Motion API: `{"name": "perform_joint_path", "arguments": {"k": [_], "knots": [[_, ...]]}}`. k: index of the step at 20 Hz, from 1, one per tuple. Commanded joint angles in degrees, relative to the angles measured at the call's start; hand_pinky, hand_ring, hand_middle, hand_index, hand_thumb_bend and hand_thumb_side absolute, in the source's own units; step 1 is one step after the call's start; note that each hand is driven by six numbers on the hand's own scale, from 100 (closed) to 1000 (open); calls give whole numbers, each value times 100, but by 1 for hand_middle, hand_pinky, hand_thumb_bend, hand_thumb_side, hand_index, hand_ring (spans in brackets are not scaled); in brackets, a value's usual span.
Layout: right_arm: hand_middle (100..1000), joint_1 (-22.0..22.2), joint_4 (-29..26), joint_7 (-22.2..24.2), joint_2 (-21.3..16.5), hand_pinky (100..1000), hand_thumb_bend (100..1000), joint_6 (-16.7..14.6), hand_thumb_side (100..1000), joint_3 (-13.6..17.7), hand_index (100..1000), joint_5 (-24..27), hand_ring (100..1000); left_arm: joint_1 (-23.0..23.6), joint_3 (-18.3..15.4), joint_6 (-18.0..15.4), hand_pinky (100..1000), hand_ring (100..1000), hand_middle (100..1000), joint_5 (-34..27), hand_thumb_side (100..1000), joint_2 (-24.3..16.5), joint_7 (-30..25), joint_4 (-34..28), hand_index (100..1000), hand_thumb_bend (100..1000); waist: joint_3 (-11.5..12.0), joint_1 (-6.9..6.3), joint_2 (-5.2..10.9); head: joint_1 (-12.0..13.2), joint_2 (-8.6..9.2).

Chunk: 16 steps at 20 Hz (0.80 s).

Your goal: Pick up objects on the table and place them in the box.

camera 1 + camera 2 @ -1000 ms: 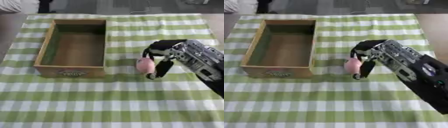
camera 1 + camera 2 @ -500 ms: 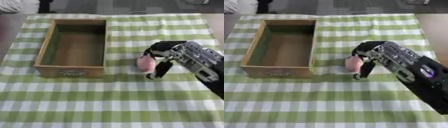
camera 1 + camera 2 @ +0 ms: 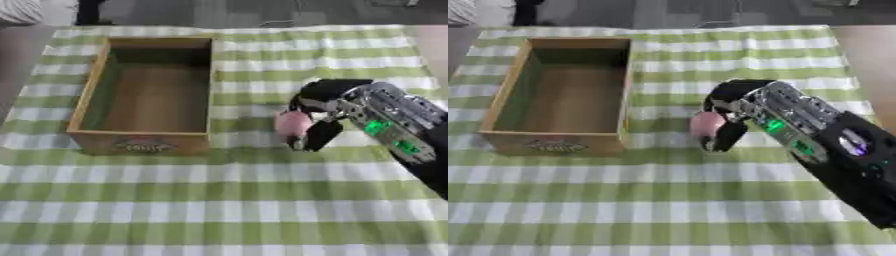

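Observation:
A small pink rounded object (image 3: pixel 291 124) sits just right of the wooden box (image 3: pixel 98 90), a little above or on the checked cloth; I cannot tell which. My right hand (image 3: pixel 325 111) comes in from the right with its fingers and thumb curled round the pink object. The box stands open and nothing shows inside it. My left hand appears in neither view.
A green-and-white checked cloth (image 3: pixel 219 200) covers the table. The box's front wall carries a label (image 3: pixel 140 145). Dark floor and a bit of someone's clothing lie beyond the far edge.
The hand and pink object stay almost in place, shifting slightly away from me. The grip has closed a little.

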<state>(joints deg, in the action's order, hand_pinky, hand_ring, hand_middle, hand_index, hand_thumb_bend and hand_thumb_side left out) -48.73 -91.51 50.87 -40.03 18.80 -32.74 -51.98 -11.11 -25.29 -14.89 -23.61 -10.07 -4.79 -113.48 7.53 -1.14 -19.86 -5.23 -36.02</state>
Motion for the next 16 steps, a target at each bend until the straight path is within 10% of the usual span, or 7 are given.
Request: {"name": "perform_joint_path", "arguments": {"k": [1,16], "knots": [[515,-121,-155,109,-64,787,138,72,422,102,723,-93,806,-28,-5,-8,478,439,508,19,931,-113,-32,-111,801,100,16,-3,88,-16,85],[332,-296,-699,109,-9,652,100,-4,451,424,498,-947,656,-29,-17,5,476,441,509,14,925,-107,-40,-111,799,100,20,20,103,8,126]]}}
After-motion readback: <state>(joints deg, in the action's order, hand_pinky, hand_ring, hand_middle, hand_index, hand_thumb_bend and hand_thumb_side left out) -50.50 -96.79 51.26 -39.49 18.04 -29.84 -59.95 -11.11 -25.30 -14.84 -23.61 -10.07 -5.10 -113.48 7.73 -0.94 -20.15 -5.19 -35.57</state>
